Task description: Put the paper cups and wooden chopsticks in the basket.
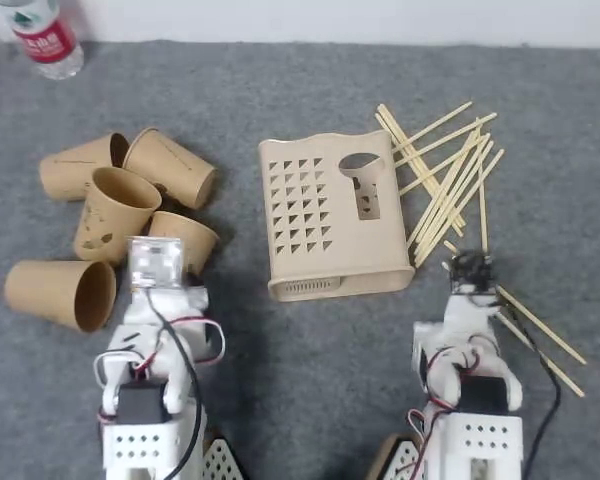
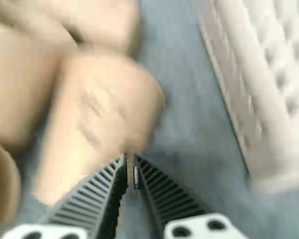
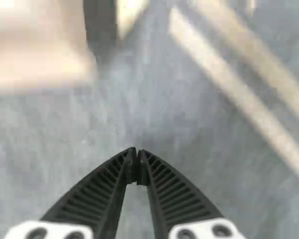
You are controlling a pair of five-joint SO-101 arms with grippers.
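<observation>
Several brown paper cups (image 1: pixel 115 212) lie tipped over at the left of the grey carpet. A beige perforated basket (image 1: pixel 330 217) lies on its side in the middle. Wooden chopsticks (image 1: pixel 448 186) are scattered to its right, and two more chopsticks (image 1: pixel 542 336) lie nearer the right arm. My left gripper (image 2: pixel 129 167) is shut, its tips just short of the nearest paper cup (image 2: pixel 99 114), with the basket wall (image 2: pixel 259 79) off to one side. My right gripper (image 3: pixel 136 158) is shut over bare carpet, with a chopstick (image 3: pixel 239 89) ahead and a corner of the basket (image 3: pixel 37 47) beyond.
A plastic bottle (image 1: pixel 42 37) with a red label lies at the back left corner. Open carpet stretches between the two arms, in front of the basket. A pale wall edge runs along the back.
</observation>
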